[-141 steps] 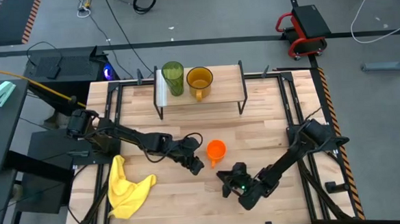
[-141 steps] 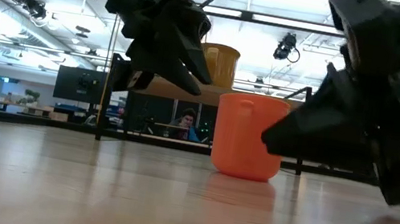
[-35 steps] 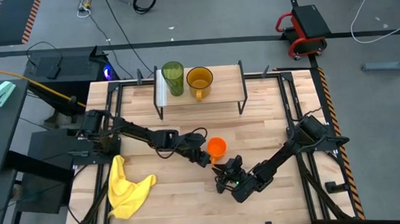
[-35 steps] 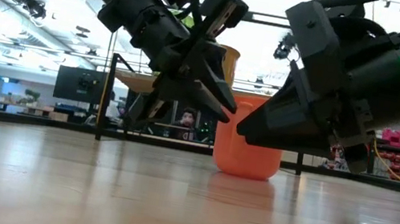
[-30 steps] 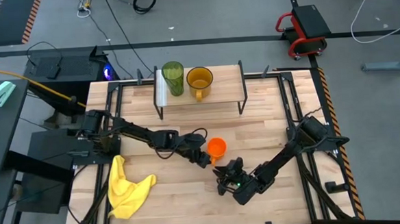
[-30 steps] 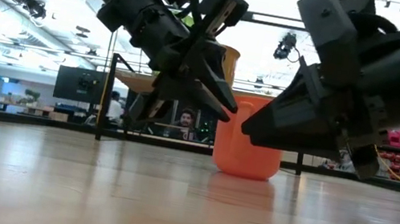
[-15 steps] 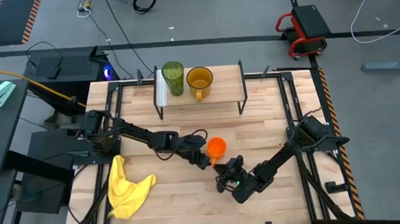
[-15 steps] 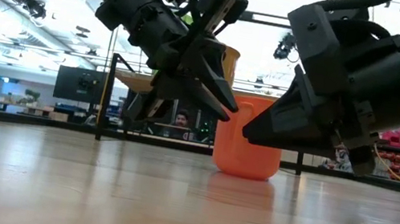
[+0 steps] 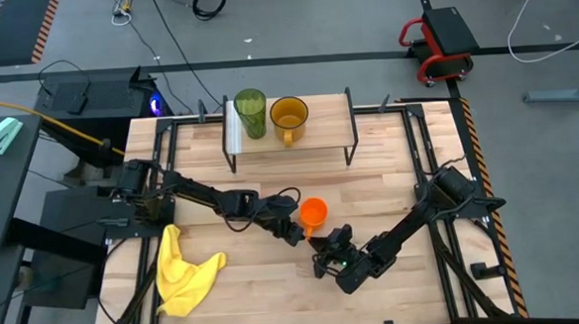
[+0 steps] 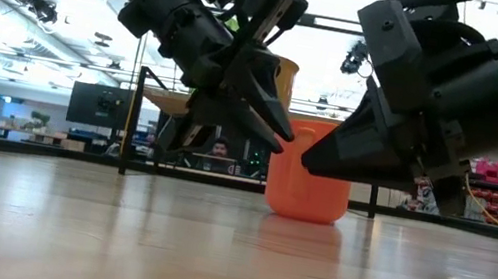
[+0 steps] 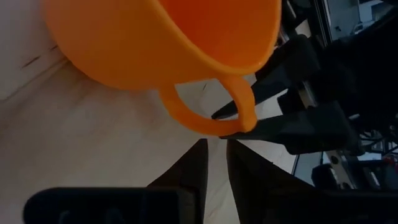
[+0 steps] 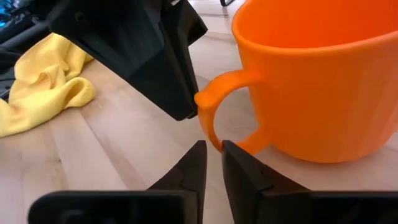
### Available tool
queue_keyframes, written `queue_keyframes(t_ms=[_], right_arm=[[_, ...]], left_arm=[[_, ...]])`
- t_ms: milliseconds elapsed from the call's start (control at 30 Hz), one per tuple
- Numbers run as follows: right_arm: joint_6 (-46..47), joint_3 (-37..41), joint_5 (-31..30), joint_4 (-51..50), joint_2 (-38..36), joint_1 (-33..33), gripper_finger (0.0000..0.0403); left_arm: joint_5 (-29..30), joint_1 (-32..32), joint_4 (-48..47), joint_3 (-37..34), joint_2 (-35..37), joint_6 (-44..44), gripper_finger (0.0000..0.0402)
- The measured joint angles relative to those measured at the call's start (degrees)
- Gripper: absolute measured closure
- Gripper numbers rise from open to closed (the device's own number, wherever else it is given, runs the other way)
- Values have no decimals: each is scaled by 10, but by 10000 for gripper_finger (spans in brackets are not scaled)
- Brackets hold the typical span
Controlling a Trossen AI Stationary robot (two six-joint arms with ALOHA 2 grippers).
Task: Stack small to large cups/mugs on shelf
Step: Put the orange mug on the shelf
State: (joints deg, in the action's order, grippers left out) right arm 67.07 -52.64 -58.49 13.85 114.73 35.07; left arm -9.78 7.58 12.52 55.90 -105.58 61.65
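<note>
An orange mug (image 9: pixel 313 214) stands upright on the wooden tabletop (image 9: pixel 390 177), out in front of the shelf (image 9: pixel 323 130), its handle (image 12: pixel 214 112) pointing away from the shelf. The left pincer (image 9: pixel 295 235) and right pincer (image 9: pixel 323 243) converge on that handle from opposite sides, each with its fingers drawn nearly together, only a narrow slit between them. Neither grips the mug; the tips sit just beside the handle loop. On the shelf's board, a green tumbler (image 9: pixel 250 112) and an amber mug (image 9: pixel 288 115) stand side by side. A yellow cloth (image 9: pixel 184 270) lies crumpled well apart from the orange mug, on the left arm's side.
</note>
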Motion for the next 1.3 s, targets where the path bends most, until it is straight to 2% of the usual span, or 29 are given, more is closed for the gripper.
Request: queue_keyframes(t_ms=[467,700,1300], right_arm=[[-11,0,1,-5,-3,-15,307],[-12,0,9,-5,-3,-35,308],[-8,0,12,-5,-3,-35,309]], left_arm=[[-12,-7,-4,0,0,-9,338],[-17,-8,-4,0,0,-11,343],[-25,-39,-21,0,0,-35,350]])
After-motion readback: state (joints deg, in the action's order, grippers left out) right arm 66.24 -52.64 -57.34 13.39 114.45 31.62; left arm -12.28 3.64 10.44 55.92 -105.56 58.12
